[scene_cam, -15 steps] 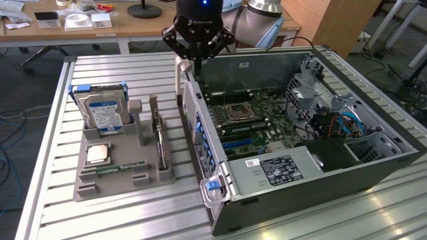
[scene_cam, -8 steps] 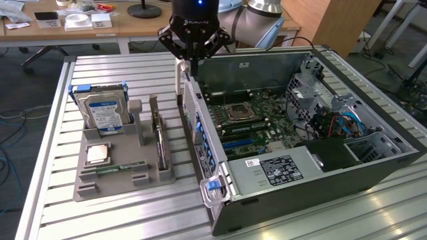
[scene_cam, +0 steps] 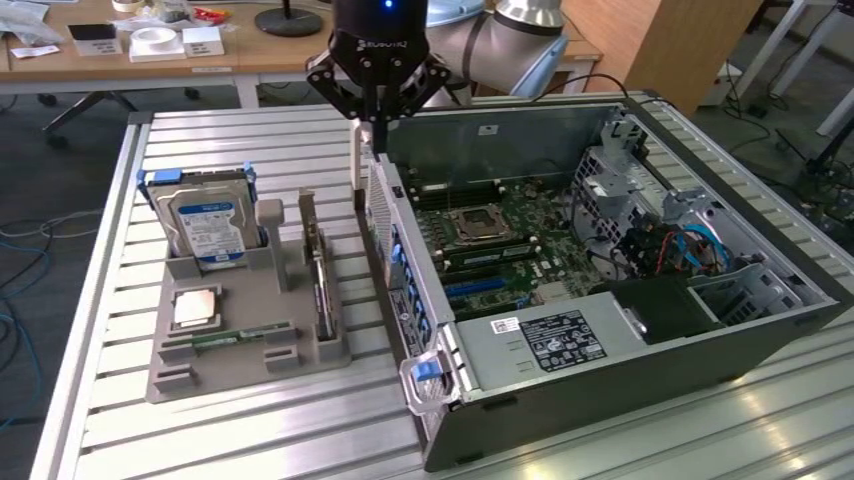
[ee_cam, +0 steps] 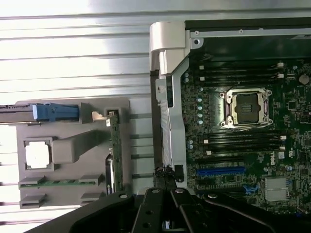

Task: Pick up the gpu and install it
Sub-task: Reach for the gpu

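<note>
Gripper (scene_cam: pixel 378 130), fingers clenched empty, hung over the computer case's (scene_cam: pixel 627 360) wall, gpu (scene_cam: pixel 316 265) stood edge-on, faces hidden, in a gray holder (scene_cam: pixel 220 375) mid-worktop (scene_cam: pixel 174 440), just beside the case.

Slatted metal table (scene_cam: pixel 94 430) bears a grey holder (scene_cam: pixel 224 375) and open computer case (scene_cam: pixel 641 380).

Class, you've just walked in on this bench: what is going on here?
A robot arm's gripper, its fingers shut and holding nothing I can make out, hangs over the wall of the open computer case nearest the grey tray. The gpu stands on edge in that tray, not yet picked up.
</note>
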`<state>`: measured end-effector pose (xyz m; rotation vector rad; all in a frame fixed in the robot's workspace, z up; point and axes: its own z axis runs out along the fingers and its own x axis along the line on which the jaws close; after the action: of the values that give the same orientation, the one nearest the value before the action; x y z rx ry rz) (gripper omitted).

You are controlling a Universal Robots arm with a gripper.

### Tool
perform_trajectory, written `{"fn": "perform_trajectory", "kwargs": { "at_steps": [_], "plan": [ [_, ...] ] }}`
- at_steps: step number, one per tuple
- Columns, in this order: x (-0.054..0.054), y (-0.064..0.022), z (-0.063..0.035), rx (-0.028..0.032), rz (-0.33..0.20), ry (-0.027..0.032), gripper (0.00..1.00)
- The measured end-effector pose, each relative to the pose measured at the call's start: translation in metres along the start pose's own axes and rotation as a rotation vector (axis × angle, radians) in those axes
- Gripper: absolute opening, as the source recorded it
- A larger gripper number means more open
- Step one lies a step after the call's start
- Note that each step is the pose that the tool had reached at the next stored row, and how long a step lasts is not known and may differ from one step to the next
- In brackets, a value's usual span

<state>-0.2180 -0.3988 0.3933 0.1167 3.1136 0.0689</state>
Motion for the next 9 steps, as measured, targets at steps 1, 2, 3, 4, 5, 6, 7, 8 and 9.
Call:
{"fn": "perform_trajectory", "kwargs": {
  "at_steps": [1, 2, 3, 4, 5, 6, 7, 8, 9],
  "plan": [
    [0.0009, -0.0001, 0.0, 0.0, 0.0, 0.0, 0.11],
    [0.0017, -0.0001, -0.0001, 0.0, 0.0, 0.0001, 0.11],
    [0.0025, -0.0002, -0.0001, 0.0001, 0.0, 0.0001, 0.11],
    [0.0034, -0.0003, -0.0001, 0.0, 0.0, 0.0, 0.11],
    [0.0042, -0.0003, -0.0002, 0.0001, 0.0, 0.0001, 0.11],
    [0.005, -0.0004, -0.0002, 0.0001, 0.0, 0.0001, 0.11],
    [0.0058, -0.0004, -0.0002, 0.0, 0.0, 0.0, 0.11],
    [0.0066, -0.0005, -0.0002, 0.0, 0.0, 0.0, 0.11],
    [0.0075, -0.0006, -0.0002, 0.0, 0.0, 0.0001, 0.11]
  ]
}}
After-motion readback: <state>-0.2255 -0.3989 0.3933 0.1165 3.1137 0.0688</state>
